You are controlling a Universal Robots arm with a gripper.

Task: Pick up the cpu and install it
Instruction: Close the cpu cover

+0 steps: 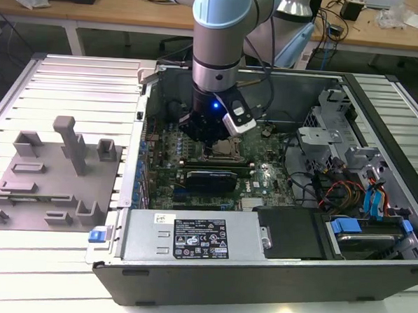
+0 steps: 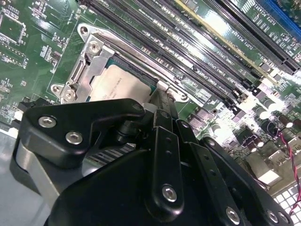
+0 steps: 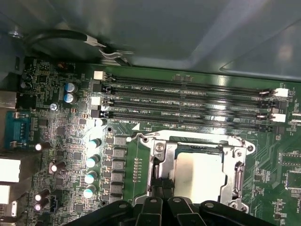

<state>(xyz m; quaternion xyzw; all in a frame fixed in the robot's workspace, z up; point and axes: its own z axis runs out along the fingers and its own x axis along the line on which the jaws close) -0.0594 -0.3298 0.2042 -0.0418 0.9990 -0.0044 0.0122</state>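
Gripper (image 2: pixel 159 107) hangs low inside the open computer case (image 1: pixel 380 102), just at the edge of the cpu (image 2: pixel 120 84). The cpu lies flat and looks seated in the metal-framed socket (image 2: pixel 89 63) on the motherboard (image 3: pixel 61 141), beside the memory slots (image 3: pixel 188 106). The gripper is shut, but its own black body blocks the view, so I cannot tell whether it holds anything.

case (image 1: pixel 223 283) open on top, gripper (image 3: pixel 162 188) low over socket frame (image 3: pixel 157 153), memory slots (image 3: pixel 188 101) on one side, capacitor row (image 3: pixel 91 160) on another
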